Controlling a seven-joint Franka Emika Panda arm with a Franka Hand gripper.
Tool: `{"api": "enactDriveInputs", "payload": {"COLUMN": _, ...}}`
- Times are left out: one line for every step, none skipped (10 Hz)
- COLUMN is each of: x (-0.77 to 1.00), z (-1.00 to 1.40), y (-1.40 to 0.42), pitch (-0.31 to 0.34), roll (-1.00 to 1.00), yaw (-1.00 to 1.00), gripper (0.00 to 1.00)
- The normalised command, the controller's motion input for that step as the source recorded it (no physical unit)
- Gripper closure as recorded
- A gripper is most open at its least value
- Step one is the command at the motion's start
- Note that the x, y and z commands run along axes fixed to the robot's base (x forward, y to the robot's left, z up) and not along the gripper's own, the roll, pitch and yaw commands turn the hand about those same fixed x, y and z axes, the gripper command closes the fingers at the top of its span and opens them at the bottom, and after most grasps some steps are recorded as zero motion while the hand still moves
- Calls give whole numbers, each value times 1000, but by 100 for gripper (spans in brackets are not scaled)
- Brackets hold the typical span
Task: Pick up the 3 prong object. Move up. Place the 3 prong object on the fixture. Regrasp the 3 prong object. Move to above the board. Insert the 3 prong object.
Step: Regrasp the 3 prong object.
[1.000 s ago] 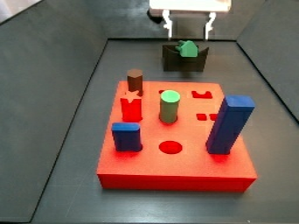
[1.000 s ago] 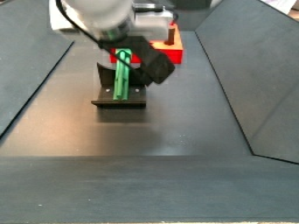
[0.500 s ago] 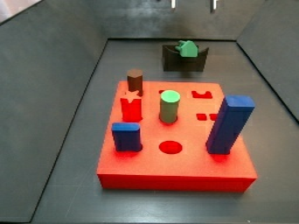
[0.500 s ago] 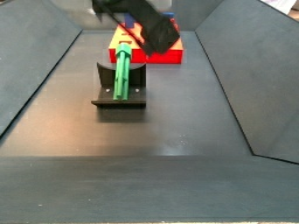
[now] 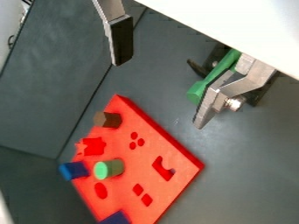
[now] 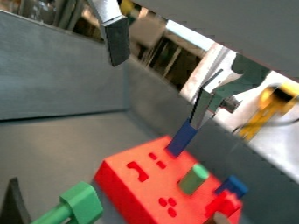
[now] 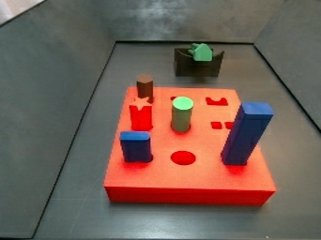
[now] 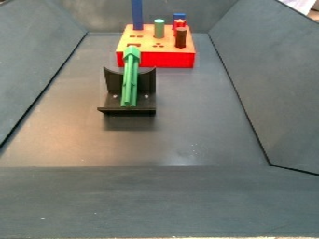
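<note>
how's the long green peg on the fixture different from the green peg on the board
The 3 prong object lies on its side across the fixture; the round green peg stands upright in the board. The 3 prong object is longer, slimmer and lobed; the round peg is a short cylinder with a lighter top. Both are green. The gripper, open above them, holds neither.

Even, diffuse overhead light – soft short shadows beside pegs on board (image 7: 189, 141). Faint sheen on dark floor in both side views. Wrist views softer; hand (image 5: 163, 79) fingers fairly sharp, empty – bright background glare.
</note>
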Motion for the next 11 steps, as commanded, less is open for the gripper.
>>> {"api": "enactDriveInputs", "payload": {"x": -3, "z": 99, "y": -193, "pitch": 44, "roll": 1000, "yaw": 25, "gripper": 0}}
{"api": "enactDriveInputs", "payload": {"x": -21, "z": 54, "y": -64, "pitch": 42, "roll": 1000, "yaw": 24, "gripper": 0}}
{"api": "enactDriveInputs", "payload": {"x": -22, "z": 33, "y": -59, "pitch": 40, "roll": 1000, "yaw": 24, "gripper": 0}}
{"api": "enactDriveInputs", "payload": {"x": -27, "z": 31, "y": -50, "pitch": 37, "roll": 1000, "yaw": 24, "gripper": 0}}
{"api": "enactDriveInputs", "payload": {"x": -31, "z": 21, "y": -28, "pitch": 33, "roll": 1000, "yaw": 24, "gripper": 0}}
{"api": "enactDriveInputs", "payload": {"x": -30, "z": 10, "y": -24, "pitch": 29, "roll": 1000, "yaw": 24, "gripper": 0}}
{"api": "enactDriveInputs", "payload": {"x": -26, "z": 8, "y": -25, "pitch": 25, "roll": 1000, "yaw": 24, "gripper": 0}}
{"api": "enactDriveInputs", "payload": {"x": -23, "z": 14, "y": -19, "pitch": 22, "roll": 1000, "yaw": 25, "gripper": 0}}
{"api": "enactDriveInputs", "payload": {"x": -14, "z": 9, "y": -17, "pitch": 18, "roll": 1000, "yaw": 26, "gripper": 0}}
{"api": "enactDriveInputs", "payload": {"x": -7, "z": 9, "y": -15, "pitch": 16, "roll": 1000, "yaw": 26, "gripper": 0}}
{"api": "enactDriveInputs", "payload": {"x": -1, "z": 13, "y": -15, "pitch": 14, "roll": 1000, "yaw": 28, "gripper": 0}}
